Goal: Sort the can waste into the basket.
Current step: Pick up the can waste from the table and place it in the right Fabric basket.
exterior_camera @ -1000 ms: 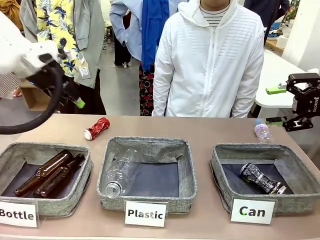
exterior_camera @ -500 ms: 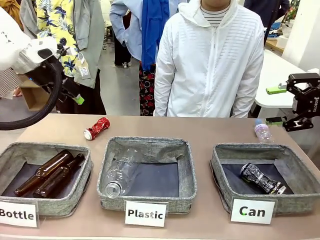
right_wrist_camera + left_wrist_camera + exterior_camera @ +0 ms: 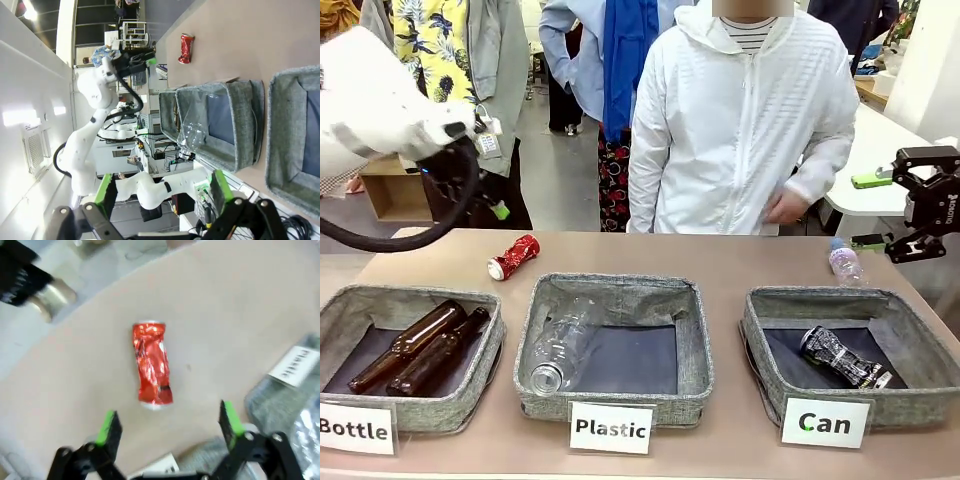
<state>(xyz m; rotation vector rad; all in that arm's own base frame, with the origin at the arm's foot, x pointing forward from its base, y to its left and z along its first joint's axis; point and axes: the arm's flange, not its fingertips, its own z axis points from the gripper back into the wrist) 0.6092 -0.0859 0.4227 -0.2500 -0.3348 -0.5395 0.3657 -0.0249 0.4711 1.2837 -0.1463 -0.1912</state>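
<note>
A crushed red can (image 3: 513, 256) lies on the table beyond the baskets, at the left. It also lies in the left wrist view, where the red can (image 3: 151, 363) sits just ahead of my open left gripper (image 3: 167, 422), with nothing between the fingers. From the front, the left gripper (image 3: 494, 206) hangs above and behind that can. A black patterned can (image 3: 845, 358) lies inside the grey basket (image 3: 820, 300) marked "Can". My right gripper (image 3: 871, 211) is open and empty, above the table's right end. The right wrist view takes in the red can (image 3: 186, 48) and the Can basket (image 3: 280, 135).
The Bottle basket (image 3: 420, 296) holds two brown bottles, and the Plastic basket (image 3: 615, 285) holds a clear bottle. A small plastic bottle (image 3: 843, 262) lies on the table behind the Can basket. A person in a white jacket (image 3: 740, 130) stands at the far edge.
My left arm has swung right and lower, toward the red can. The person's hand has come into view by their side. The right arm has not moved.
</note>
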